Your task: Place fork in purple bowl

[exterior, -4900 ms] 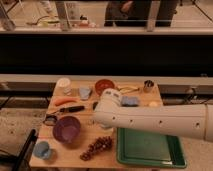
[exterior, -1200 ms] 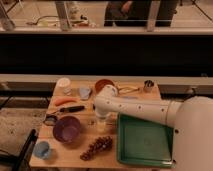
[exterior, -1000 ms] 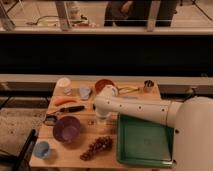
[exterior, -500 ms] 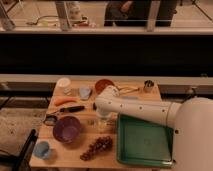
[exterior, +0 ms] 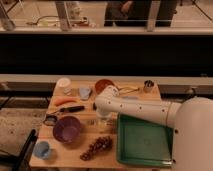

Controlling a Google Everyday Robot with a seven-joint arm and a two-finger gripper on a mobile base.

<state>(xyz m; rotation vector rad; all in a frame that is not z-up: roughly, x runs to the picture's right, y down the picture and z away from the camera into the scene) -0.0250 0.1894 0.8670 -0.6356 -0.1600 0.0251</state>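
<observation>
The purple bowl (exterior: 67, 129) stands on the left part of the wooden table (exterior: 75, 161). My white arm reaches in from the right. My gripper (exterior: 102, 118) hangs down at the table's middle, just right of the bowl and apart from it. A thin pale sliver, which looks like the fork (exterior: 91, 121), lies on the wood between the bowl and the gripper. I cannot tell whether the gripper touches it.
A green tray (exterior: 145, 141) fills the right front. A black-handled knife (exterior: 70, 110), an orange piece (exterior: 65, 101) and a white cup (exterior: 63, 84) lie at back left. An orange-brown bowl (exterior: 104, 86), a wiry utensil (exterior: 127, 90), a metal cup (exterior: 148, 86), grapes (exterior: 97, 146) and a light-blue cup (exterior: 42, 149) are also there.
Since the earliest frame my gripper has come down toward the table. Over the last second the gripper has stayed almost still beside the purple bowl.
</observation>
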